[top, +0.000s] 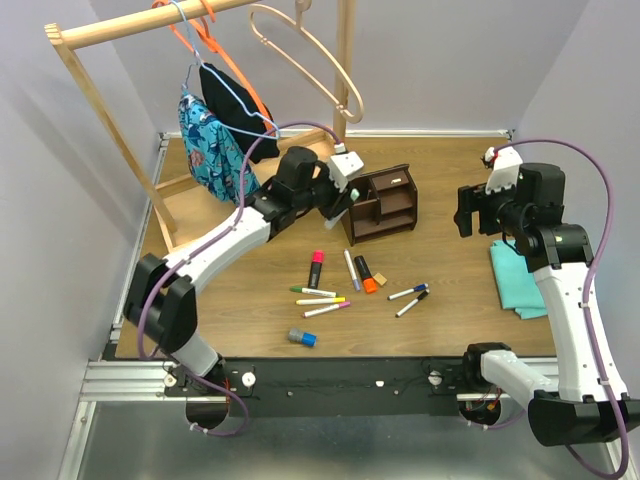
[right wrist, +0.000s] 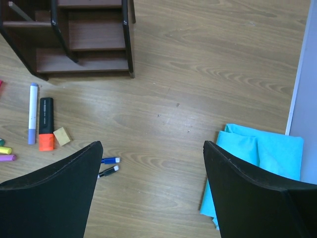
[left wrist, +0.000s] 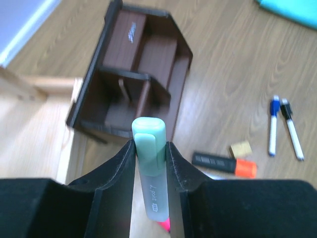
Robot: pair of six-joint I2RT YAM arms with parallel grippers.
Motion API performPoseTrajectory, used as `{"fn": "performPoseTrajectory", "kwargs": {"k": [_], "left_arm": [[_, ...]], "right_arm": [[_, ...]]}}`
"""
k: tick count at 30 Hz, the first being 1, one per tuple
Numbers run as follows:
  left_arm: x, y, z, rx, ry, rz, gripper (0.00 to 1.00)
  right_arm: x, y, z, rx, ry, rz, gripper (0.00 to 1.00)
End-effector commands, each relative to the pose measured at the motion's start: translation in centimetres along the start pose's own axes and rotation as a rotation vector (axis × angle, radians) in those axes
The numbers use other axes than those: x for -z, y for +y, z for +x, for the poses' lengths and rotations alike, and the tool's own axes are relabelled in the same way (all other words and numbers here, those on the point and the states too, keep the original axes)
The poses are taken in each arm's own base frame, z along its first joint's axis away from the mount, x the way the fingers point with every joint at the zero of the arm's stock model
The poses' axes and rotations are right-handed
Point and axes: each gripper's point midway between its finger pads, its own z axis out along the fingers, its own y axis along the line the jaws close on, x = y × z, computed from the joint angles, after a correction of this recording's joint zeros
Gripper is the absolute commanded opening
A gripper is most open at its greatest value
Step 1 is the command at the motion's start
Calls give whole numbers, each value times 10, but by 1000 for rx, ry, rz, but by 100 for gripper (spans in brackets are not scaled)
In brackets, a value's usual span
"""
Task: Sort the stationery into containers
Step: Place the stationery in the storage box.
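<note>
- The left pincer (left wrist: 149, 148) pinches a chunky whitish highlighter with a pale green cap (left wrist: 148, 130) between its black fingers (left wrist: 116, 171). The barrel's lower end shows between the finger bodies.
- Just beyond the cap stands the small dark brown wooden organiser (left wrist: 133, 74), its open compartments in view. I cannot tell whether the cap touches it.
- Under the fingers only a pink sliver (left wrist: 166, 226) shows, too little to identify.
- To the right lie a black highlighter with an orange end (left wrist: 223, 162), a tan cube (left wrist: 240, 148), a blue-capped marker (left wrist: 273, 124) and a black-capped marker (left wrist: 292, 130).
- The right pincer (right wrist: 152, 146) hangs spread wide over the wooden tabletop (right wrist: 208, 74). A teal cloth (right wrist: 257, 158) to its right is partly hidden by one finger.
</note>
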Motion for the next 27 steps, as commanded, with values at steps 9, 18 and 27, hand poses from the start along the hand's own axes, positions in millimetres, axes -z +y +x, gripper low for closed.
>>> {"fn": "performPoseTrajectory", "kwargs": {"k": [9, 18, 27], "left_arm": [[-59, 21, -77, -59, -265, 29, 0], [-92, 37, -78, -56, -278, 11, 0], [-121, 63, -52, -42, -231, -39, 0]], "right_arm": [[2, -5, -9, -5, -53, 24, 89], [-6, -12, 0, -35, -37, 43, 89], [-10, -10, 10, -43, -27, 36, 89]]}}
